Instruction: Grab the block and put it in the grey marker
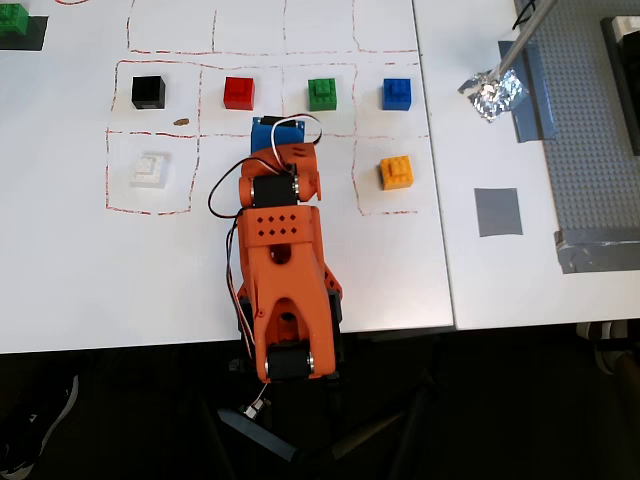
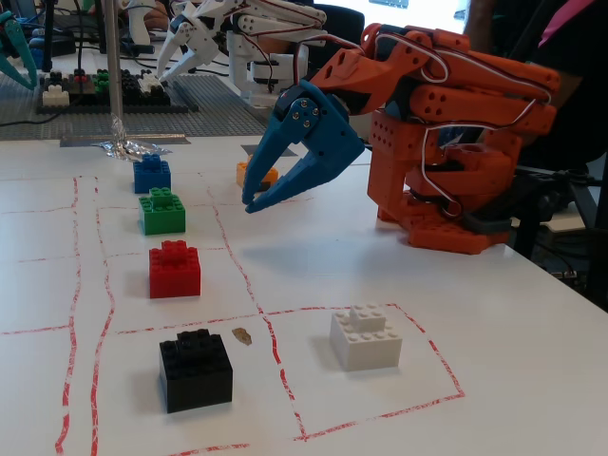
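Studded black brick [image 2: 195, 369] nearest — blue claw [image 2: 250, 204] shut, empty, above smooth white table [image 2: 532, 361].

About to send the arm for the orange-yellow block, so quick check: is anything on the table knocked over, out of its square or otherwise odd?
Bricks all sit upright in their squares, including the block. Only oddity: a small brown speck lying just off the red line beside the black brick, like stray debris. The gripper hangs shut, holding nothing.
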You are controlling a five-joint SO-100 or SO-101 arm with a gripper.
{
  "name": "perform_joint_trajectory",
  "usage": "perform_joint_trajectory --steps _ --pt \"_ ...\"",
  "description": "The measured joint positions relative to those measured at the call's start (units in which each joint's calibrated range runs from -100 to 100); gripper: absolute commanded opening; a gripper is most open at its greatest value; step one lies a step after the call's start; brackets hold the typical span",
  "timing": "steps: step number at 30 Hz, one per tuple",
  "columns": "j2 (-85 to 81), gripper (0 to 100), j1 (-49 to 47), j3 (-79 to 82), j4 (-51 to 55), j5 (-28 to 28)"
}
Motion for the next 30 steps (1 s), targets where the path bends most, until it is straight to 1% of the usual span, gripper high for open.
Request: perform_joint_trajectory --steps 4,30 --pt "0.0 0 0.0 0.0 0.0 1.0" --pt "0.0 0 0.0 0.0 0.0 0.9"
